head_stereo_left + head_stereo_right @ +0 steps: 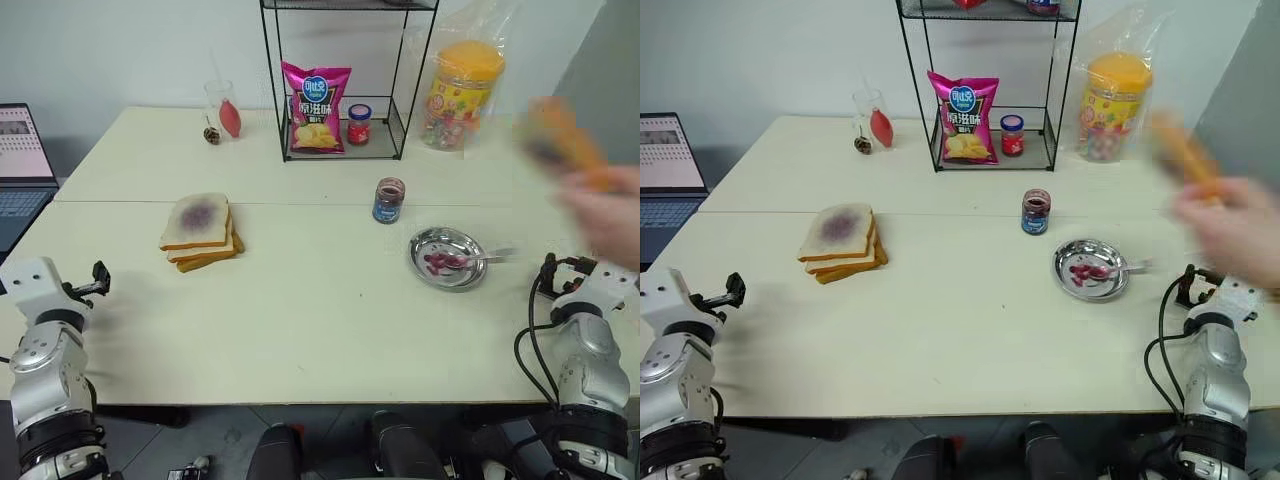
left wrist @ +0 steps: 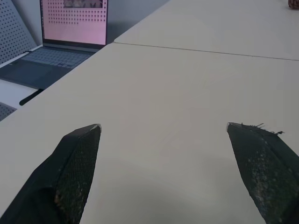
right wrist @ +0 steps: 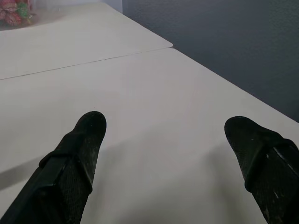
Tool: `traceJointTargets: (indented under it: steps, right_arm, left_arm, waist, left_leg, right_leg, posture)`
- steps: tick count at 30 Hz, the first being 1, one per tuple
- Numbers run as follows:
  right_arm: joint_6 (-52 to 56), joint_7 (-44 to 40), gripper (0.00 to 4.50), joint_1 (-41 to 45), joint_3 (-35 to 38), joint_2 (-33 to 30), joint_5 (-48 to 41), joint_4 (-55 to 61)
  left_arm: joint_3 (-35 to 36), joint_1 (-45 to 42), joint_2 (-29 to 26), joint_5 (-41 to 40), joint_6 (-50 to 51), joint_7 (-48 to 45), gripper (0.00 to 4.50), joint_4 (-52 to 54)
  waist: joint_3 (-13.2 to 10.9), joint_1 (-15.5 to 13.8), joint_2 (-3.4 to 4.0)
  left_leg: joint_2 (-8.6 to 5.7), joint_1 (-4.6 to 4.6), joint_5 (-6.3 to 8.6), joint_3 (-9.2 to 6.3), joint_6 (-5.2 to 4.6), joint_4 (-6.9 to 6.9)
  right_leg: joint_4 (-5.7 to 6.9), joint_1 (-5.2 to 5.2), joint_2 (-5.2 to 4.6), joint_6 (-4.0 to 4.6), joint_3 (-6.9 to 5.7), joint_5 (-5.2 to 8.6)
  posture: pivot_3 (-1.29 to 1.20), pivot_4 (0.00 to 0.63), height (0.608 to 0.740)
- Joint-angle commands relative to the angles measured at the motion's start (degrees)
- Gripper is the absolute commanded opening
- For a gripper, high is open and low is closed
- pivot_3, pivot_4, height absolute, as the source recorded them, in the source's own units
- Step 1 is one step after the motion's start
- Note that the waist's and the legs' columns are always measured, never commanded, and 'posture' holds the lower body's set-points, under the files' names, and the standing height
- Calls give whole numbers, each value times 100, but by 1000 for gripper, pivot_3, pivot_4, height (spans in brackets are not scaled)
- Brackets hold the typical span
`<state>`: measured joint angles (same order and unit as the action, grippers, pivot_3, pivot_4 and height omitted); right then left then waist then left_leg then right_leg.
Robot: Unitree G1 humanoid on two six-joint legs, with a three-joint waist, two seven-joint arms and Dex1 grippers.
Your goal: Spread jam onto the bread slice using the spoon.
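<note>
The spoon (image 1: 478,261) is seen released at right of centre, its stained bowl in the one steel dish (image 1: 447,258), touched by neither gripper. One smeared bread slice (image 1: 196,219) tops a single pile (image 1: 204,252) at left of centre. Three jars are counted: the jam (image 1: 389,200) mid-frame, a large candy jar at top right and a red-lidded jar (image 1: 359,124) beside one chip bag (image 1: 316,106) on the rack. Left gripper (image 2: 163,135) and right gripper (image 3: 166,126) are spread wide, empty. A blurred hand (image 1: 605,210) is seen at the right edge.

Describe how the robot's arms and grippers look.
Both arms are silver-grey metal segments with black bands. The right arm carries looping black cables; the left arm ends in a white wrist block. Each gripper, left and right, has two black, rough-textured fingers.
</note>
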<state>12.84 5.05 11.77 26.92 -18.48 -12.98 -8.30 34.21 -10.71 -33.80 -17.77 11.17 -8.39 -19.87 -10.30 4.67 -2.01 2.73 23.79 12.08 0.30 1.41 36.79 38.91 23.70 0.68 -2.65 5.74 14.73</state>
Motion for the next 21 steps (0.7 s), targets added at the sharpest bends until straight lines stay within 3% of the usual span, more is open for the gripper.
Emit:
traceJointTargets:
  steps: [1,5,9,14,18,21]
  right_arm:
    - [-183,158,4491,193,150,73,-87,77]
    - [-370,85,4491,261,255,-110,-59,-12]
    - [-545,-254,4491,476,198,-551,-66,222]
    - [466,-2102,4491,1203,-468,-987,-1358,1051]
    - [1115,-3030,4491,1506,-852,-1216,-1969,1314]
    - [1851,-4081,4491,1719,-1631,-1368,-2486,1728]
  left_arm:
    - [141,-19,-195,-73,26,-74,4500,208]
    - [199,-31,-151,-147,110,-3,4500,431]
    - [543,-311,-221,-1032,593,-559,4500,490]
    - [738,-626,-337,-2656,2232,-1297,4500,1130]
    - [592,-725,-268,-3086,2768,-1486,4500,1347]
    - [204,-915,-264,-2709,2804,-1389,4500,876]
  waist:
    - [0,2,0]
    - [0,3,0]
    - [-1,1,2]
    - [-6,34,3]
    - [-4,27,2]
    - [-5,9,3]
  left_leg:
    - [0,0,0,0,0,0]
    - [0,0,0,1,0,0]
    - [-2,5,0,5,0,-1]
    - [0,4,0,1,0,4]
    - [6,0,0,-12,0,0]
    - [5,5,0,-16,0,-9]
  right_leg:
    - [0,0,0,0,0,0]
    - [0,1,0,0,1,0]
    - [-3,4,-3,0,2,1]
    - [4,5,3,-2,1,-2]
    - [3,2,13,5,-7,-1]
    - [-2,2,12,8,-14,8]
  posture:
    - [0,150,740]
    - [0,150,740]
    - [0,150,740]
    - [0,150,740]
    - [0,150,740]
    - [0,150,740]
